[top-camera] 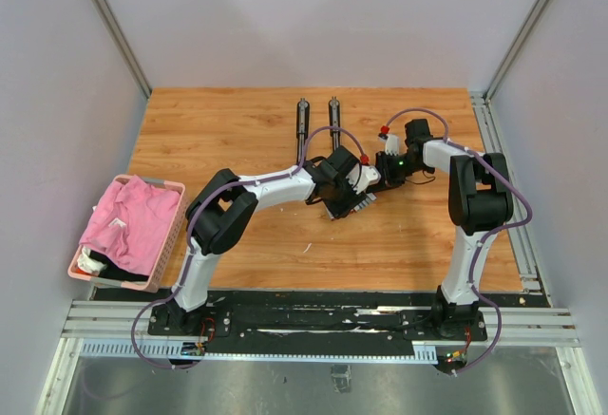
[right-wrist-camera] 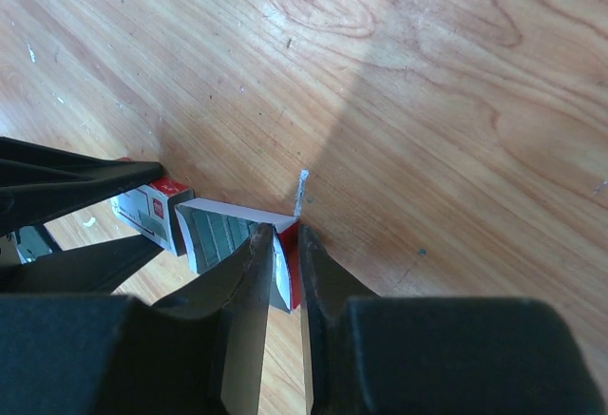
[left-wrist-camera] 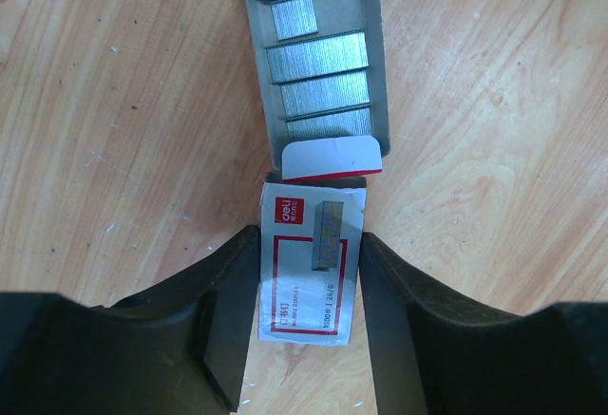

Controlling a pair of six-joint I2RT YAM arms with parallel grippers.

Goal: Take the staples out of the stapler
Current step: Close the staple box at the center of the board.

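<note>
The left gripper [left-wrist-camera: 308,240] is clamped on a red-and-white sleeve [left-wrist-camera: 306,306] lying flat on the table [left-wrist-camera: 494,149]. Its label reads "deli" in white on red, with "24/6" printed sideways lower down. A grey tray [left-wrist-camera: 378,83] is slid out of the sleeve's far end, and the staples [left-wrist-camera: 316,57] lie in it as four silvery strips, side by side. The right gripper [right-wrist-camera: 281,240] is pinched tight on the tray's far red-and-white flap [right-wrist-camera: 288,277]. In the top view two long dark bars [top-camera: 301,122] lie side by side near the far edge, too small to identify
</note>
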